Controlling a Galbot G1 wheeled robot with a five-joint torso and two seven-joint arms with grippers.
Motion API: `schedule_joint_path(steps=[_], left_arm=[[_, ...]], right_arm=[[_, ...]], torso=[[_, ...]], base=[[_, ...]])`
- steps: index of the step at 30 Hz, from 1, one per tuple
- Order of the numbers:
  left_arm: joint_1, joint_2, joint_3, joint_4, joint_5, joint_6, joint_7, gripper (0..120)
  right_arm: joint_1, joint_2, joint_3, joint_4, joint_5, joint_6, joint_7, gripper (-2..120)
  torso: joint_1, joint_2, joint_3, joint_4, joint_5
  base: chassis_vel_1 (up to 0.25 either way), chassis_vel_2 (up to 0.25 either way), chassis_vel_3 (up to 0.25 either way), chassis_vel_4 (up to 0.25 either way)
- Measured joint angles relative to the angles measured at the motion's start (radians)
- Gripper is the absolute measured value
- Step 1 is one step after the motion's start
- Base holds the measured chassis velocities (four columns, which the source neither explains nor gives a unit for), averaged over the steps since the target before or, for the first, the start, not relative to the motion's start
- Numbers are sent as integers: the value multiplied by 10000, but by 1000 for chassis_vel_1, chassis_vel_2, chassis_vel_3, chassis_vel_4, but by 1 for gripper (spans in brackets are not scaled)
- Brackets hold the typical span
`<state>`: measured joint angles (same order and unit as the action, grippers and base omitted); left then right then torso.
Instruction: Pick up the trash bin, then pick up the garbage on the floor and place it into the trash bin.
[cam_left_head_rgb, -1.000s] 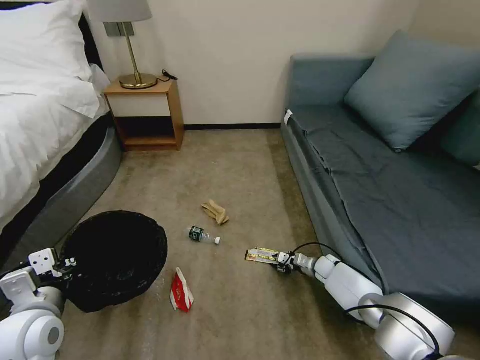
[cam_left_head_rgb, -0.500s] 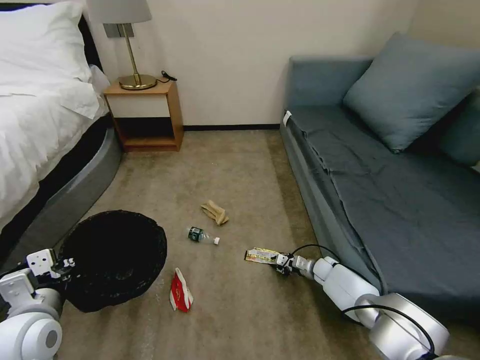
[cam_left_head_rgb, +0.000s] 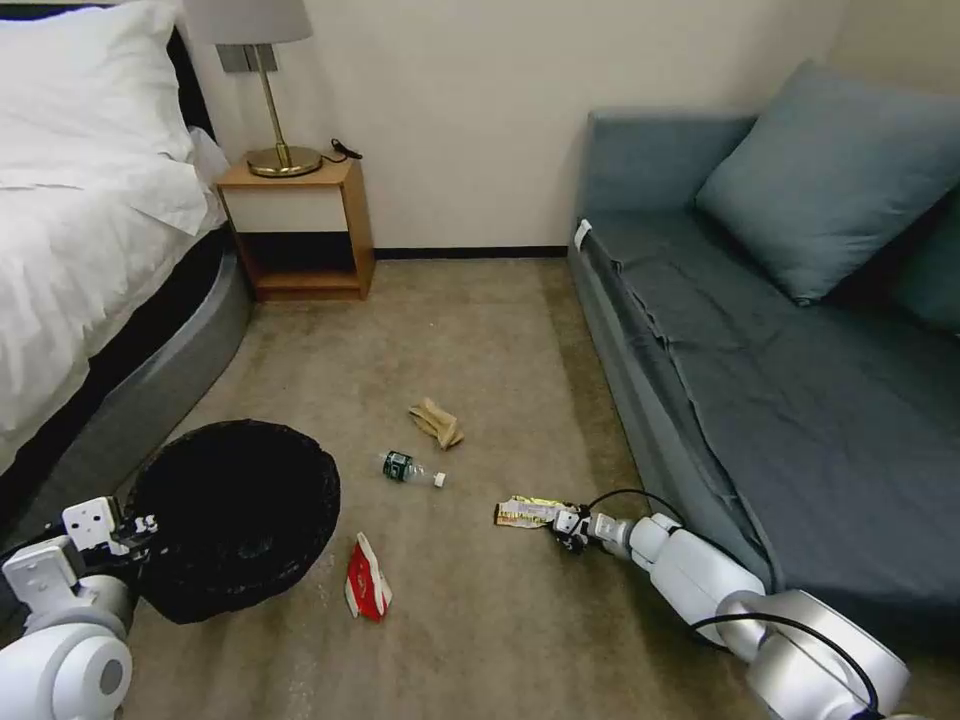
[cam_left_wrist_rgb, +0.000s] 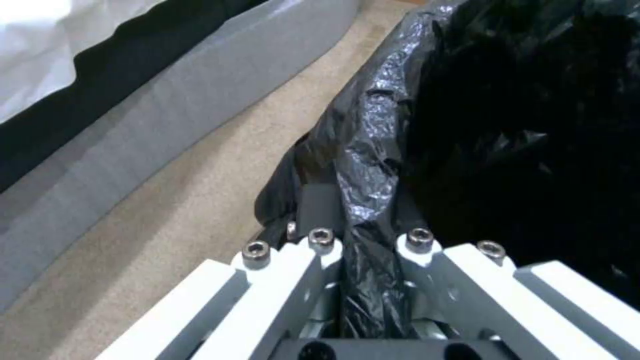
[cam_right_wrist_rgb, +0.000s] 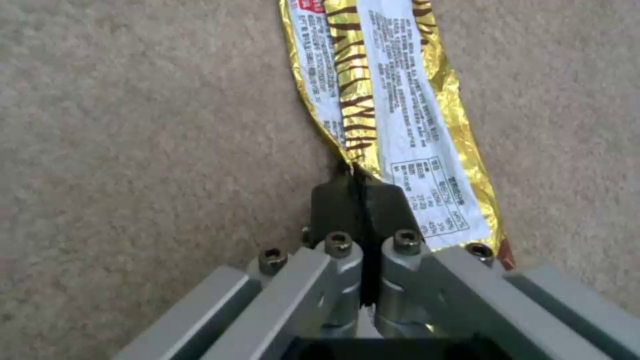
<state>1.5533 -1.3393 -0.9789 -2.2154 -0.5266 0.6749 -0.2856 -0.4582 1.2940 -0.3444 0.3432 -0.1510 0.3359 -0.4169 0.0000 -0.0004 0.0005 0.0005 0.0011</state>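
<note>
The right gripper (cam_left_head_rgb: 568, 527) is low on the carpet (cam_left_head_rgb: 480, 340), close to the front of the blue sofa (cam_left_head_rgb: 760, 400). Its two dark fingers (cam_right_wrist_rgb: 337, 202) are pressed tight together on the edge of the snack wrapper (cam_left_head_rgb: 528, 513). The wrapper lies flat on the floor and sticks out from the gripper toward 9 o'clock in the head view. Up close, the wrapper (cam_right_wrist_rgb: 393, 115) is shiny gold foil with brown stripes and white panels of tiny print.

The left gripper (cam_left_head_rgb: 130, 528) is at the near left. It is squeezed shut on the rim of the trash bin (cam_left_head_rgb: 235, 515), with a fold of the black bag (cam_left_wrist_rgb: 373, 165) pinched between its fingers. The bin is round, and its bag is crinkly and glossy.

The other garbage lies in the open middle of the floor. The red-white packet (cam_left_head_rgb: 366, 590) is just beside the bin at its 3 o'clock side. The small bottle (cam_left_head_rgb: 411, 469) lies on its side at about 10 o'clock from the right gripper. The crumpled tan paper (cam_left_head_rgb: 437, 424) is a bit farther, at about 11 o'clock.

The bed (cam_left_head_rgb: 90, 250), with white sheets and a curved grey base, runs along the left. A wooden side table (cam_left_head_rgb: 298, 225) with a lamp (cam_left_head_rgb: 262, 80) stands by the far wall. The carpet is soft, fuzzy and tan, and there is a wide free strip of it between the bed and the sofa.
</note>
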Motion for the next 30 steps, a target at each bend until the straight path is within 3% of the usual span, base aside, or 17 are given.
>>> schedule_joint_path(steps=[2, 3, 5, 15, 22, 26, 30], left_arm=[[0, 0, -1, -1, 6, 0, -9, 4], [-9, 0, 1, -2, 5, 0, -9, 4], [-36, 1, 12, -15, 3, 0, -1, 4], [-59, -33, 88, -18, 22, 16, -27, 4], [-191, -36, 234, 81, 74, 41, -37, 4], [-257, -8, 320, 143, 89, 48, -40, 4], [-351, -1, 559, 308, 201, 44, -69, 4]], right_arm=[[-22, -134, -14, 183, 75, -57, 17, 0], [-52, -251, -66, 365, 210, -76, 9, 0], [-82, -419, -139, 709, 465, -95, 0, 0], [-259, -1021, -200, 1652, 1080, -7, 12, 0], [-553, -2437, -116, 3393, 2073, 15, 133, 0], [-615, -2859, 311, 3967, 2240, 398, 156, 0], [-872, -3474, 867, 5416, 2883, 554, 186, 0]], torso=[[0, 0, 0, -7, -19], [0, 0, 1, -21, -27], [1, -1, 2, -17, -5], [1, -1, -3, 0, -3], [0, 1, -4, 12, 4], [0, 1, -4, 9, 4], [0, 1, -4, -4, -9]], base=[[0, 0, 0, 0], [0, 0, 0, 0], [0, 0, 0, 0], [0, 0, 0, 0], [0, 0, 0, 0], [0, 0, 0, 0], [0, 0, 0, 0]])
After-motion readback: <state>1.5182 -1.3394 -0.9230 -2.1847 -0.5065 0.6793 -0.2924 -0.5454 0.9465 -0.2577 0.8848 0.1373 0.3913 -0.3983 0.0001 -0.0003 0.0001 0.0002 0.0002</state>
